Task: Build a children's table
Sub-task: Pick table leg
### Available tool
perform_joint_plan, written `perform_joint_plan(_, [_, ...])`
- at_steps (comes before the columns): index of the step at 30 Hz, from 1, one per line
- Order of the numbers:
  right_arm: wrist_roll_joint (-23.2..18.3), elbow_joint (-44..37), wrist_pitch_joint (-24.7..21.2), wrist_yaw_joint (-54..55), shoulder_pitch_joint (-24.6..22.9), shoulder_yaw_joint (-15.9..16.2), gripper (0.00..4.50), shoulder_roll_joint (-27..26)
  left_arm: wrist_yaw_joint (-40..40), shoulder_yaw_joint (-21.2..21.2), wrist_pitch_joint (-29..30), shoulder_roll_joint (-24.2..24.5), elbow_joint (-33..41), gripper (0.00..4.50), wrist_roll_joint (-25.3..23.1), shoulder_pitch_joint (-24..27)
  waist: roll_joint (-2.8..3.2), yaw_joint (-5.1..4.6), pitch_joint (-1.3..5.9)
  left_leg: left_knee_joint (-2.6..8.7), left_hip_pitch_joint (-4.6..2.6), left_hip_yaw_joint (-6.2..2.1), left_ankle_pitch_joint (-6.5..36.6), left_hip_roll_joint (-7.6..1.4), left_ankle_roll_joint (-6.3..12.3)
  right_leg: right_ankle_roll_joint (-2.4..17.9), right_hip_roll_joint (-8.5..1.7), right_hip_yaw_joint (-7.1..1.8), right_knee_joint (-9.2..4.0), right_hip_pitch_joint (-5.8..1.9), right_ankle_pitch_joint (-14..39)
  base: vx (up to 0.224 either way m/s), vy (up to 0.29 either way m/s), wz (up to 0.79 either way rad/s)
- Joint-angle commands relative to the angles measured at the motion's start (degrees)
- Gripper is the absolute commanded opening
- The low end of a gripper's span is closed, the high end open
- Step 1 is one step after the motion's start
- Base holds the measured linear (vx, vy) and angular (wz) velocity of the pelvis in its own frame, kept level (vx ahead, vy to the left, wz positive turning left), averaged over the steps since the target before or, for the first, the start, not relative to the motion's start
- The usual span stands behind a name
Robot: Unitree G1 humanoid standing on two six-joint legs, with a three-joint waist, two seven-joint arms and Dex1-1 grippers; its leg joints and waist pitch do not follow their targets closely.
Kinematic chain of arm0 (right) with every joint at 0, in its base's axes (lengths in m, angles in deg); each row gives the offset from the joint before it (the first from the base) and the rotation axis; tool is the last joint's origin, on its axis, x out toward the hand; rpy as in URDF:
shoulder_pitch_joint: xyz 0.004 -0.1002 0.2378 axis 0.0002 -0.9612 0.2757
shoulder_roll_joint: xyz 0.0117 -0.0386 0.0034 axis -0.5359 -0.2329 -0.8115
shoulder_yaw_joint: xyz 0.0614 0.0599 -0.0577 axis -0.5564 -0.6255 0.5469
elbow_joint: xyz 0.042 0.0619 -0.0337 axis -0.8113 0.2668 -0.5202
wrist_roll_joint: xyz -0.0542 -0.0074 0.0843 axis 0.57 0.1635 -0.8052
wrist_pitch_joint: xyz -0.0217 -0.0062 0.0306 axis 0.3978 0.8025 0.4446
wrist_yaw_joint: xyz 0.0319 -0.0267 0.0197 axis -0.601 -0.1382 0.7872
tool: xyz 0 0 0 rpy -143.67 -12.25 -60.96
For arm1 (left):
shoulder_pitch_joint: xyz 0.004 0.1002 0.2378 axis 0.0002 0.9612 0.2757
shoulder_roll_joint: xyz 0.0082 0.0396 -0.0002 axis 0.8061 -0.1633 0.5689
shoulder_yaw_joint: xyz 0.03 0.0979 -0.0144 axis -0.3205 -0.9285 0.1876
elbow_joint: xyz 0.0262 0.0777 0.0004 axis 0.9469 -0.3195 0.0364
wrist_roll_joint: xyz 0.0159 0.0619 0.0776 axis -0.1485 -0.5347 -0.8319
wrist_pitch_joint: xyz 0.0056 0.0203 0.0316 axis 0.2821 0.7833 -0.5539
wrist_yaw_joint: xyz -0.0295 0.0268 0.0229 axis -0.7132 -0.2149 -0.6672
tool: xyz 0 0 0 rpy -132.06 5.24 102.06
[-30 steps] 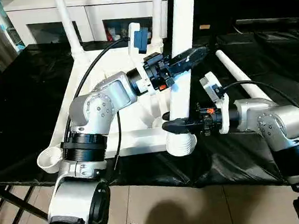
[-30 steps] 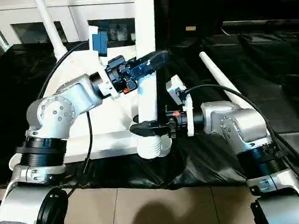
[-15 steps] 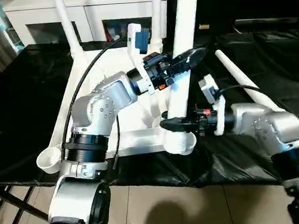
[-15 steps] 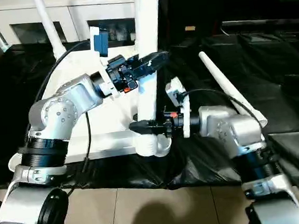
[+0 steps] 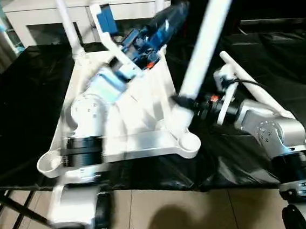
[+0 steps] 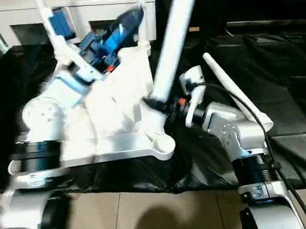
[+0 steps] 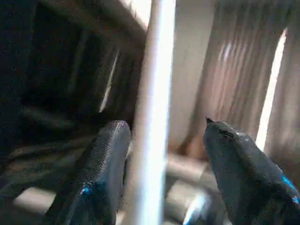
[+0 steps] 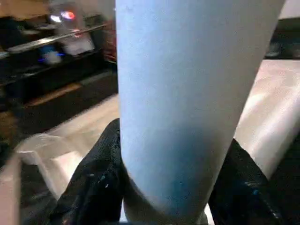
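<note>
Probably a home: white glass-fronted cabinet (image 5: 73,16), curtains (image 7: 243,70).

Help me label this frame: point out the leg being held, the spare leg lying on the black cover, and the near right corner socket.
held leg (image 5: 203,42), left eye view, mid-shaft
spare leg (image 5: 245,80), left eye view, shaft beyond the right arm
corner socket (image 5: 190,143), left eye view, round rim

no words, numbers, labels or signs can be read anywhere in these pictures; nothing printed shows clearly enough to make out on any thing.
</note>
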State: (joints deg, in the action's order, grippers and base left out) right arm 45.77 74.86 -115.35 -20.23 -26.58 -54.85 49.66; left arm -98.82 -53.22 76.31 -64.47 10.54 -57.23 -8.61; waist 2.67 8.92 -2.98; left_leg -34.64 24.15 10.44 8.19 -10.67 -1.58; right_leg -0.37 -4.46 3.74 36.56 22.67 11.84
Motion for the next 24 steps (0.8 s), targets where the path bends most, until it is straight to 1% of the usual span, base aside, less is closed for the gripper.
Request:
perform_joint_plan(1, [3.2, -0.9, 3.8, 3.5, -0.6, -0.7, 1.89, 0.3, -4.7, -8.4, -4.0, 3.8, -0.6, 2.91, -8.0, 2.8, -0.85, -0.18, 4.62, 3.86, -2.18, -1.25, 9.7, -2.54, -0.70, 8.9, -4.10, -2.48, -4.69, -2.30, 8.1, 0.000, 0.000, 0.00])
perform_joint_plan(2, [4.7, -0.8, 5.1, 5.6, -1.3, -0.7, 1.89, 0.4, -8.5, -13.7, -7.2, 7.0, -1.5, 2.91, -12.3, 5.2, -0.77, -0.40, 4.60, 4.05, -2.25, -1.29, 10.1, -2.56, -0.97, 8.0, -3.95, -2.51, -4.73, -2.08, 8.7, 0.000, 0.000, 0.00])
perform_joint_plan(3, [4.9, -0.8, 5.2, 5.9, -1.5, -0.7, 1.89, 0.4, -9.1, -14.4, -7.6, 7.4, -1.6, 2.91, -12.8, 5.5, -0.61, -0.65, 4.61, 4.05, -2.32, -1.15, 10.2, -2.49, -1.35, 7.8, -3.94, -2.56, -4.56, -2.05, 8.7, 0.000, 0.000, 0.00])
perform_joint_plan(4, [5.4, -1.0, 5.4, 6.7, -2.0, -0.8, 1.89, 0.3, -10.7, -16.5, -8.4, 8.7, -2.3, 2.91, -14.2, 6.7, -0.44, -0.77, 4.62, 4.04, -2.36, -1.09, 10.2, -2.46, -1.72, 8.5, -3.94, -2.56, -4.49, -2.06, 7.5, 0.000, 0.000, 0.00])
perform_joint_plan(5, [5.6, -1.1, 5.4, 7.3, -2.3, -0.9, 1.89, 0.3, -11.6, -17.6, -8.7, 9.4, -2.8, 2.91, -14.8, 7.3, -0.38, -0.90, 4.70, 4.07, -2.38, -1.07, 10.6, -2.44, -1.88, 9.2, -3.88, -2.53, -4.35, -2.08, 6.5, 0.000, 0.000, 0.00])
perform_joint_plan(6, [5.5, -1.5, 5.6, 7.7, -3.0, -1.1, 1.89, 0.0, -12.9, -18.7, -9.8, 10.0, -3.5, 2.91, -15.6, 8.1, -0.38, -0.90, 4.70, 4.07, -2.38, -1.07, 10.6, -2.44, -1.88, 9.2, -3.88, -2.53, -4.35, -2.08, 6.5, 0.000, 0.000, 0.00])
perform_joint_plan(7, [5.2, -2.4, 5.4, 8.2, -4.5, -1.3, 1.89, -0.5, -14.8, -20.6, -11.6, 11.0, -5.3, 2.91, -17.1, 9.2, -0.19, -0.99, 4.59, 4.11, -2.42, -0.99, 11.5, -2.44, -1.80, 9.8, -3.93, -2.59, -4.49, -2.01, 6.1, 0.000, 0.000, 0.00])
perform_joint_plan(8, [5.1, -2.6, 5.3, 8.2, -4.7, -1.3, 1.89, -0.5, -15.1, -20.8, -11.9, 11.2, -5.6, 2.91, -17.4, 9.4, -0.27, -0.99, 4.52, 4.13, -2.36, -0.99, 11.9, -2.41, -1.66, 9.8, -3.92, -2.62, -4.54, -2.04, 6.2, 0.000, 0.000, 0.00])
perform_joint_plan(9, [5.0, -3.3, 5.2, 8.4, -5.8, -1.2, 1.89, -0.8, -16.4, -21.8, -12.9, 11.7, -6.8, 2.91, -18.4, 9.8, -0.08, -1.04, 4.60, 4.14, -2.41, -1.00, 12.1, -2.39, -1.65, 10.1, -3.94, -2.59, -4.50, -2.08, 5.7, 0.000, 0.000, 0.00])
perform_joint_plan(10, [5.0, -3.7, 5.1, 8.5, -6.3, -1.1, 1.89, -0.9, -17.1, -22.3, -13.5, 12.1, -7.7, 2.91, -19.0, 9.9, 0.23, -1.09, 4.60, 4.14, -2.40, -1.06, 12.7, -2.39, -1.78, 10.6, -4.01, -2.56, -4.37, -2.08, 5.8, 0.000, 0.000, 0.00])
perform_joint_plan(11, [5.1, -4.2, 5.2, 8.6, -7.1, -0.7, 1.89, -1.1, -17.8, -23.0, -15.2, 12.5, -9.3, 2.74, -20.5, 9.9, 0.16, -1.18, 4.57, 4.20, -2.47, -1.00, 13.3, -2.45, -1.90, 10.7, -3.98, -2.56, -4.48, -2.00, 6.2, 0.000, 0.000, 0.00])
perform_joint_plan(12, [5.4, -4.5, 5.3, 8.7, -7.7, -0.2, 1.89, -1.3, -17.9, -23.4, -16.1, 12.8, -11.5, 2.74, -21.8, 9.4, 0.45, -1.29, 4.47, 4.21, -2.49, -1.00, 14.5, -2.35, -2.12, 10.7, -3.96, -2.60, -4.65, -1.98, 7.3, 0.000, 0.000, 0.00])
perform_joint_plan(13, [5.6, -4.7, 5.4, 8.7, -8.0, 0.1, 1.89, -1.4, -17.7, -23.6, -16.8, 12.9, -13.0, 2.57, -22.6, 9.0, 0.55, -1.31, 4.41, 4.26, -2.48, -1.06, 15.4, -2.31, -2.26, 10.4, -4.03, -2.63, -4.76, -2.04, 8.6, 0.000, 0.000, 0.00])
perform_joint_plan(14, [5.6, -4.7, 5.4, 8.7, -8.0, 0.1, 1.89, -1.4, -17.7, -23.6, -16.8, 12.9, -13.0, 2.57, -22.6, 9.0, 0.55, -1.31, 4.41, 4.26, -2.48, -1.06, 15.4, -2.31, -2.26, 10.4, -4.03, -2.63, -4.76, -2.04, 8.6, 0.000, 0.000, 0.00])
perform_joint_plan(15, [5.7, -4.8, 5.7, 8.8, -8.3, 0.3, 1.89, -1.6, -17.8, -24.0, -17.9, 13.3, -15.1, 2.53, -23.6, 8.3, 0.63, -1.36, 4.43, 4.36, -2.61, -1.13, 16.3, -2.38, -2.62, 10.3, -4.08, -2.66, -4.89, -1.89, 9.7, 0.000, 0.000, 0.00])
perform_joint_plan(16, [5.7, -5.0, 5.9, 9.1, -8.5, 0.6, 1.89, -1.8, -18.5, -24.7, -18.6, 13.9, -17.9, 2.42, -24.6, 7.4, 0.58, -1.36, 4.47, 4.39, -2.59, -1.19, 16.4, -2.41, -2.84, 10.4, -4.11, -2.65, -4.77, -1.96, 9.4, 0.000, 0.000, 0.00])
perform_joint_plan(17, [5.7, -5.1, 6.0, 9.2, -8.6, 0.7, 1.89, -1.9, -18.9, -25.1, -19.0, 14.3, -18.7, 2.25, -25.1, 7.3, 1.01, -1.32, 4.48, 4.39, -2.62, -1.25, 16.5, -2.44, -3.01, 10.5, -4.14, -2.65, -4.68, -1.91, 9.3, 0.000, 0.000, 0.00])
perform_joint_plan(18, [5.7, -5.1, 6.0, 9.2, -8.6, 0.7, 1.89, -1.9, -18.9, -25.1, -19.0, 14.3, -18.7, 2.14, -25.1, 7.3, 0.84, -1.38, 4.55, 4.42, -2.72, -1.25, 16.7, -2.52, -3.10, 10.6, -4.08, -2.66, -4.62, -1.88, 8.7, 0.000, 0.000, 0.00])
perform_joint_plan(21, [6.1, -5.7, 6.0, 9.4, -9.2, 1.1, 1.89, -2.1, -19.9, -26.1, -20.5, 15.3, -21.1, 2.06, -26.7, 7.3, 0.99, -1.34, 4.65, 4.35, -2.67, -1.22, 15.8, -2.55, -2.79, 11.6, -4.08, -2.63, -4.31, -1.88, 5.8, 0.000, 0.000, 0.00])
perform_joint_plan(22, [6.2, -5.8, 6.1, 9.5, -9.3, 1.2, 1.89, -2.1, -20.1, -26.1, -20.8, 15.4, -22.0, 1.86, -27.2, 7.3, 1.02, -1.34, 4.63, 4.33, -2.65, -1.20, 15.9, -2.51, -2.73, 11.9, -4.07, -2.61, -4.26, -1.89, 5.4, 0.000, 0.000, 0.00])
perform_joint_plan(23, [6.2, -5.9, 6.1, 9.6, -9.4, 1.2, 1.89, -2.2, -20.3, -26.0, -21.3, 15.3, -22.7, 1.77, -27.6, 7.2, 0.83, -1.40, 4.60, 4.32, -2.63, -1.13, 15.9, -2.49, -2.61, 11.9, -4.10, -2.64, -4.37, -1.91, 5.4, 0.000, 0.000, 0.00])
perform_joint_plan(24, [6.2, -5.9, 6.1, 9.5, -9.4, 1.3, 1.89, -2.2, -20.5, -26.1, -21.6, 15.4, -23.1, 1.72, -27.9, 7.2, 0.90, -1.30, 4.61, 4.31, -2.64, -1.15, 15.9, -2.53, -2.57, 12.1, -4.23, -2.64, -4.33, -1.96, 5.5, 0.000, 0.000, 0.00])
